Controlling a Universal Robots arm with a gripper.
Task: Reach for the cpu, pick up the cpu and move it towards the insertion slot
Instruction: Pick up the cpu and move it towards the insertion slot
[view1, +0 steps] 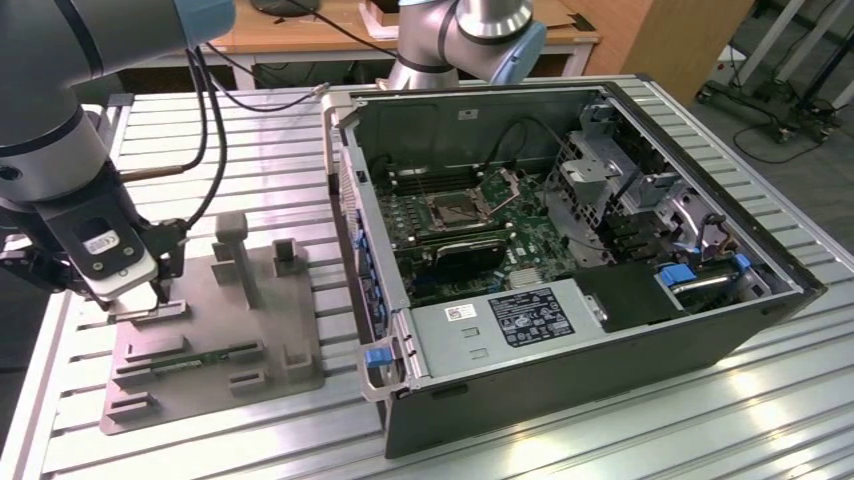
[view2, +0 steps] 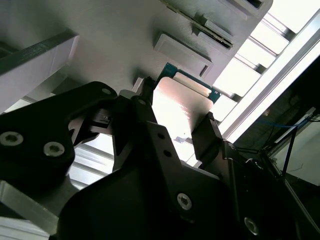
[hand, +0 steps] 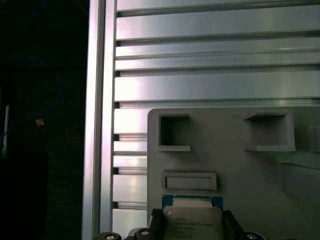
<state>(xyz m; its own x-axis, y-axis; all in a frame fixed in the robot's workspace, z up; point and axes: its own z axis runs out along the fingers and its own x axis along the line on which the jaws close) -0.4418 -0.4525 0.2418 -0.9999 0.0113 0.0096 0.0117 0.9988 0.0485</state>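
cpu (hand: 192, 222) snug btw jaws

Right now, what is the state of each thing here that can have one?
cpu: held flat over the grey holder, metal top up.
gripper: closed on the cpu, holding it.
insertion slot: open, frame raised, centre dark.
computer case: on its side, panel off.
memory stick: lying in the grey holder.
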